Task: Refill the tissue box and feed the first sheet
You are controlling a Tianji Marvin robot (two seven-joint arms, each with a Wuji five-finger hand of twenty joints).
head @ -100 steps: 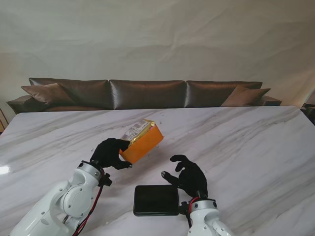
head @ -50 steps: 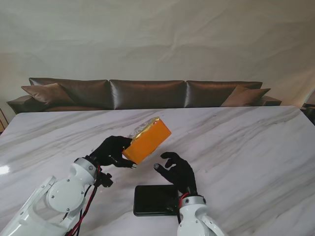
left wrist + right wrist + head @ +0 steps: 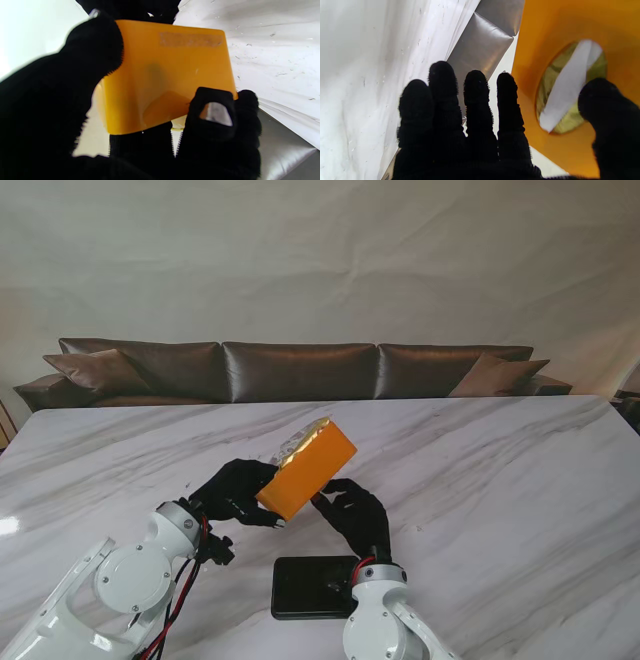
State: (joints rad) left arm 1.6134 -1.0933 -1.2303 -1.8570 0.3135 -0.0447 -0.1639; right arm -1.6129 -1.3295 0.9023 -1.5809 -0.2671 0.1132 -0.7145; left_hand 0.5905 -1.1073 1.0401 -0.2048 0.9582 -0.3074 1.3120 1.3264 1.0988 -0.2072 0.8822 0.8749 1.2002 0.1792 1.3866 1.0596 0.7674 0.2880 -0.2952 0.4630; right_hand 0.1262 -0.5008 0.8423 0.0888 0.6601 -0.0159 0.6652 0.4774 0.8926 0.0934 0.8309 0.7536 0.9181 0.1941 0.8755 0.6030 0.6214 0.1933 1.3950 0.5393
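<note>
Here, the left hand [image 3: 238,492] grips the orange box [image 3: 307,469], tilted above the tabletop [image 3: 500,470] centre. The right hand [image 3: 352,515], fingers spread and empty, should pinch the white sheet [image 3: 566,86] through the oval slot.

You cannot tell whether the right hand [image 3: 355,515] touches the orange tissue box [image 3: 307,468]; its oval opening shows the tissue pack [image 3: 298,441].

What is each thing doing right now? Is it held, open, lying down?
orange tissue box: lifted off the table, tilted, held.
tissue pack: inside the box, showing through the oval opening.
left hand: shut on the box.
right hand: open, fingers spread beside the box.
black tray: lying flat on the table.
</note>
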